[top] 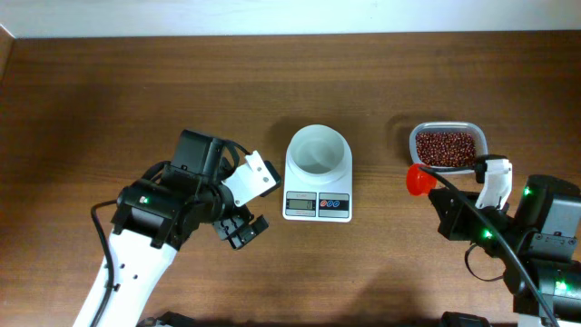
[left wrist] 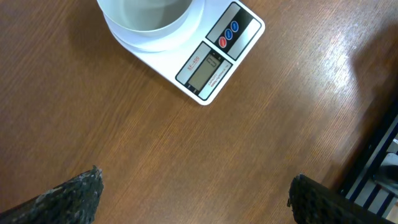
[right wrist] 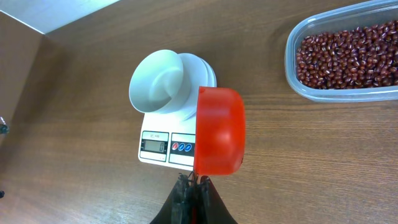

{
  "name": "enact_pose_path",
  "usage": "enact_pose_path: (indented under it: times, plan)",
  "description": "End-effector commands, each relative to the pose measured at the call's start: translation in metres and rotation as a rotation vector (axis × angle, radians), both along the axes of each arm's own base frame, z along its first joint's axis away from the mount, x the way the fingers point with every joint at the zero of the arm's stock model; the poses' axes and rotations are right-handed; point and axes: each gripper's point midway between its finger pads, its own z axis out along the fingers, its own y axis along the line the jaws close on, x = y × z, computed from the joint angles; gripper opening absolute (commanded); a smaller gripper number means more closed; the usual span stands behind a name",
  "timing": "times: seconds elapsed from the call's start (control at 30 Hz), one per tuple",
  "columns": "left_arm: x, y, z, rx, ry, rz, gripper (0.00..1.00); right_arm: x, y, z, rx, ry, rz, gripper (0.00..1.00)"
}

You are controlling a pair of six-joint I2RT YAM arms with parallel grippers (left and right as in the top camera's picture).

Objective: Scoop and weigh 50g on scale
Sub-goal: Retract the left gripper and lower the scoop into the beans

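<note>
You are clenching the red scoop in your right claw, left claw idling released, likely needing next to dip into the tub of beans.

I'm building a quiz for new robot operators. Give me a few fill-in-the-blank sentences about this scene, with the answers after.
1. The white bowl on the scale is ___.
2. The right tool is shut on the handle of a ___ scoop.
3. The clear tub of reddish-brown beans sits on the ___ tool's side of the scale.
4. The left tool hangs over the wooden table with its jaws ___.

Missing words: empty; red; right; open.
</note>
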Motion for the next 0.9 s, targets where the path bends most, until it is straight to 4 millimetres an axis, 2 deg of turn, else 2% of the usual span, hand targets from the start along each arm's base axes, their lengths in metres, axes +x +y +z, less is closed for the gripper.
enact_pose_path:
  times: [0.0,0.1,0.23,0.3,0.33,0.4,0.47,0.6,0.73,0.87]
  plan:
    - [0.000,0.002,0.000,0.009,-0.002,-0.006,0.99,0.002,-0.006,0.006,-0.035,-0.026,-0.020,0.04]
    - [0.001,0.002,0.000,0.009,-0.004,-0.006,0.99,0.007,-0.028,0.001,-0.136,-0.024,-0.105,0.04]
    - [0.003,0.001,0.001,0.005,-0.014,-0.006,0.99,0.011,-0.042,0.010,-0.208,-0.051,-0.154,0.04]
    - [0.002,-0.002,0.002,-0.010,-0.013,-0.025,0.99,0.012,-0.042,0.016,-0.210,-0.068,-0.156,0.04]
    - [-0.006,-0.014,0.006,-0.057,-0.026,-0.144,0.99,0.012,-0.042,0.016,-0.210,-0.068,-0.156,0.04]
    - [-0.003,-0.001,0.011,-0.114,-0.017,-0.116,0.99,0.012,-0.042,0.016,-0.209,-0.068,-0.156,0.04]
    - [-0.009,0.001,0.018,-0.192,-0.032,-0.198,0.99,0.012,-0.041,0.017,-0.207,-0.068,-0.154,0.04]
    - [-0.002,0.021,0.007,-0.105,-0.032,-0.145,0.99,0.012,-0.041,0.017,-0.207,-0.069,-0.154,0.04]
    - [0.003,0.026,-0.005,-0.095,-0.002,-0.058,0.99,0.012,-0.041,0.017,-0.207,-0.069,-0.154,0.04]
    - [0.012,0.024,-0.002,-0.108,-0.034,-0.045,0.99,0.012,-0.042,0.017,-0.208,-0.070,-0.154,0.04]
